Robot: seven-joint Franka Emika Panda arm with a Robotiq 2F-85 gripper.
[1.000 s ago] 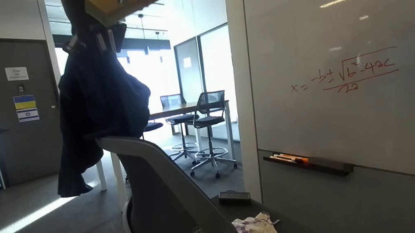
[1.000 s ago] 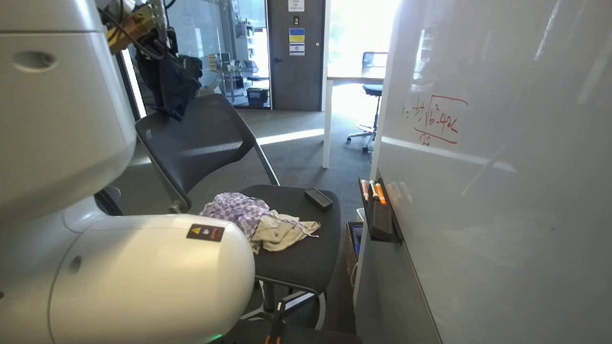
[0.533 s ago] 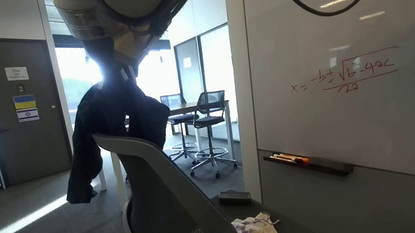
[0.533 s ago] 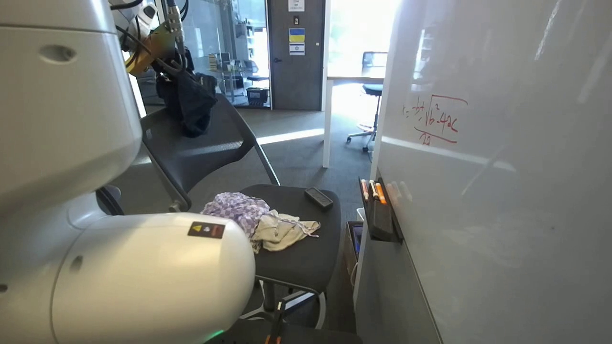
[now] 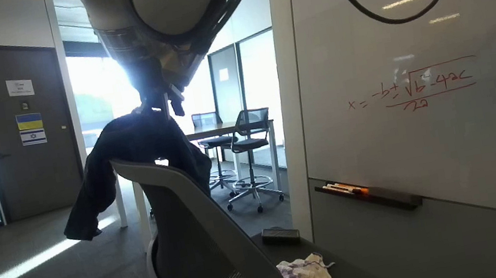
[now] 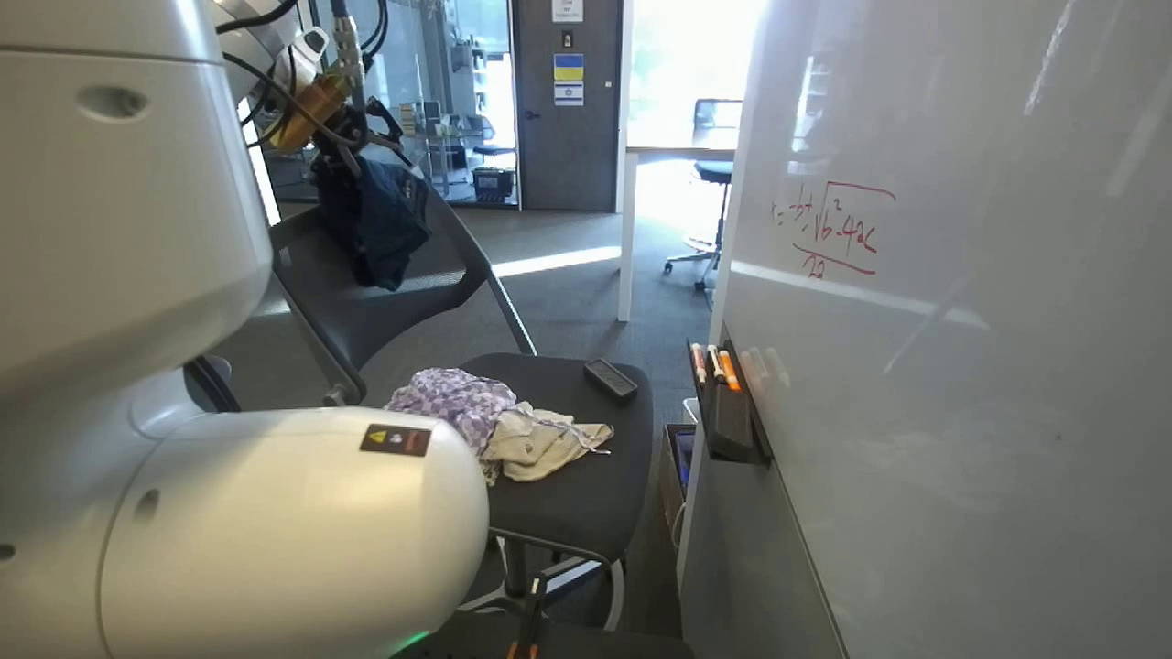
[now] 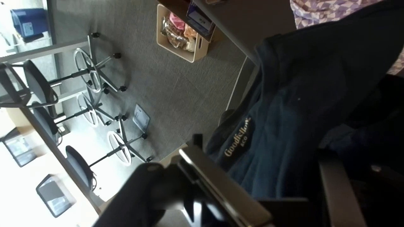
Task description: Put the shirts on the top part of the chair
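Note:
A dark navy shirt (image 5: 133, 137) lies draped over the top edge of the grey chair's backrest (image 5: 190, 213), one part hanging behind and another in front. In an exterior view its front part (image 6: 389, 224) hangs against the mesh. Just above the shirt, my gripper (image 6: 383, 165) stands with its fingers spread. The wrist view shows the shirt's label and cloth (image 7: 277, 126) between and beyond the parted fingers (image 7: 221, 186), not pinched. A purple-and-white checked garment (image 6: 453, 398) and a cream cloth (image 6: 540, 444) lie crumpled on the seat.
The black seat (image 6: 577, 499) also bears a dark oblong object (image 6: 611, 380). A whiteboard (image 6: 961, 320) with a marker tray (image 6: 732, 426) stands beside the chair. The arm's white link (image 6: 302, 513) covers part of the chair. On the floor is a bin (image 7: 161, 28).
The gripper came down and moved over the backrest with the shirt, then its fingers spread and let the cloth go. The shirt now drapes lower across the chair's top.

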